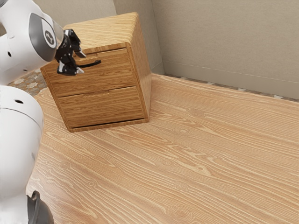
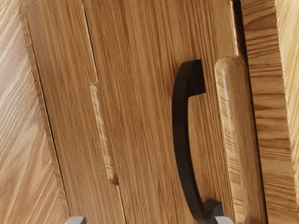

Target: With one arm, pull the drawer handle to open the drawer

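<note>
Gripper (image 1: 82, 63) is hovering at the top drawer (image 1: 110, 72) of the cabinet (image 1: 112, 28), its claw spread wide and straddling one end of the black handle (image 1: 94, 62). The drawer is apparently sitting shut. For a sound pull, the fingers should be closing squarely across the bar, then drawing straight outward.

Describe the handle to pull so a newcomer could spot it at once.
Find the wooden two-drawer cabinet by the wall corner. On its upper drawer front sits a black arched handle. It is the only black fitting; the lower drawer carries just a wood-coloured strip.
</note>
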Available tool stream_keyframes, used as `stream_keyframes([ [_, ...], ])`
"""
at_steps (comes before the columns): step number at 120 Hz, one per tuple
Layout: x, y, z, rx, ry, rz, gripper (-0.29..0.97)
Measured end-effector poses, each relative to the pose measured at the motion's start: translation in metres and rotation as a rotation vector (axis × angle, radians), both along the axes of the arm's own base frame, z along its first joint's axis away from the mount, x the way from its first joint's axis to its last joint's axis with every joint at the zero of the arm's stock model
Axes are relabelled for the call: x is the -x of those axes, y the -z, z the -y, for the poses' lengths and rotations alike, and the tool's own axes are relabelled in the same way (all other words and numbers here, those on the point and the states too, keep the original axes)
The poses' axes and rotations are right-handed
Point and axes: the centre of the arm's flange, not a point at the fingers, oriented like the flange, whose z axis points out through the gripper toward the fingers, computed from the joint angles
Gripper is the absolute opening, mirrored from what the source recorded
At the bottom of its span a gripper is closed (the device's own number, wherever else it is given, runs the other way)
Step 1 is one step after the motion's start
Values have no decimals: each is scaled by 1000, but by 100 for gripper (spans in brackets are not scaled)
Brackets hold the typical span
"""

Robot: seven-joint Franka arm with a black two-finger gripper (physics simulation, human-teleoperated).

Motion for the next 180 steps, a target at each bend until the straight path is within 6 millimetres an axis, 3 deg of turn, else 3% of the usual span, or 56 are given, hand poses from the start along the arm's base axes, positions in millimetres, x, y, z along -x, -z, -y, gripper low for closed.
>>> stream_keyframes([
  [13, -4, 7, -15, 3, -1, 3, 30],
  [54, -31, 30, -23, 11, 49, 2, 26],
  [78, -23, 30, -40, 11, 38, 4, 22],
  [144, -19, 45, -55, 86, 27, 35, 13],
  [180, -14, 49, -47, 102, 25, 17, 10],
])
